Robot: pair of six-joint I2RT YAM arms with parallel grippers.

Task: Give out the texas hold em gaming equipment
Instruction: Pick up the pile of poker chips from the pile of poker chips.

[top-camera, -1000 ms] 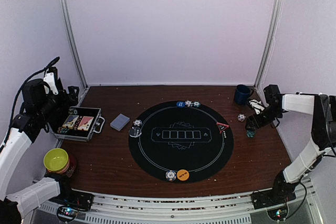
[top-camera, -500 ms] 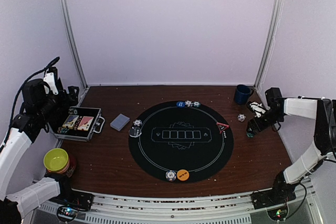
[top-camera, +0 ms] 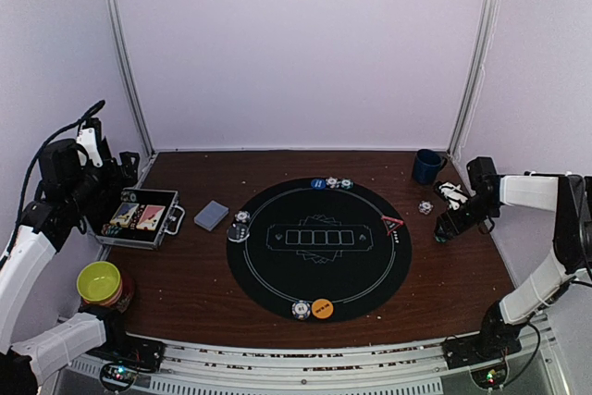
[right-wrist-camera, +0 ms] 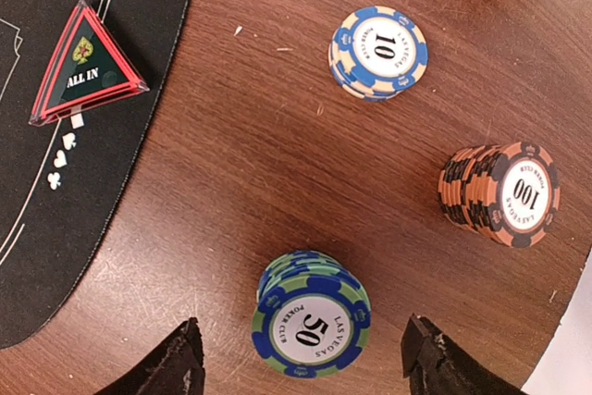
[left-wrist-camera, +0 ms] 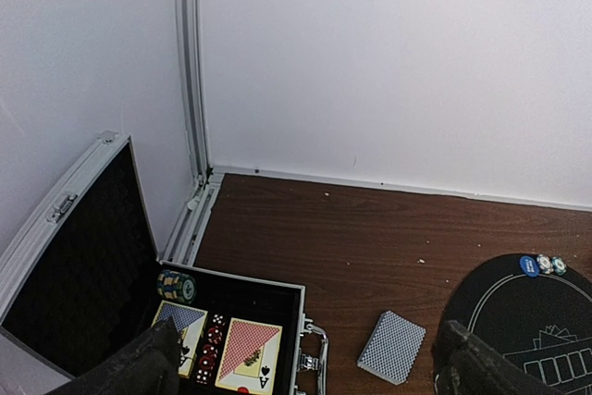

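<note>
In the right wrist view a blue-green "50" chip stack [right-wrist-camera: 313,326] stands on the wood between my right gripper's [right-wrist-camera: 303,363] open fingers, touching neither. Beyond it are a blue-cream "10" stack [right-wrist-camera: 378,53] and an orange "100" stack [right-wrist-camera: 504,193], with the red triangle marker [right-wrist-camera: 85,67] on the mat's edge. From above, the right gripper [top-camera: 445,229] is low at the mat's right side. The card deck [top-camera: 211,216] lies left of the mat. My left gripper [left-wrist-camera: 310,376] hangs open above the case, holding nothing.
The round black mat [top-camera: 277,275] carries chips [top-camera: 302,309], an orange button [top-camera: 322,308] and a blue button [top-camera: 317,183]. An open metal case [top-camera: 174,205] with cards and dice sits far left. A yellow-green bowl [top-camera: 100,281] is near left and a dark blue cup [top-camera: 426,166] far right.
My right gripper has shifted slightly right over the 50 stack, and its fingers have narrowed a little. The left arm has not moved.
</note>
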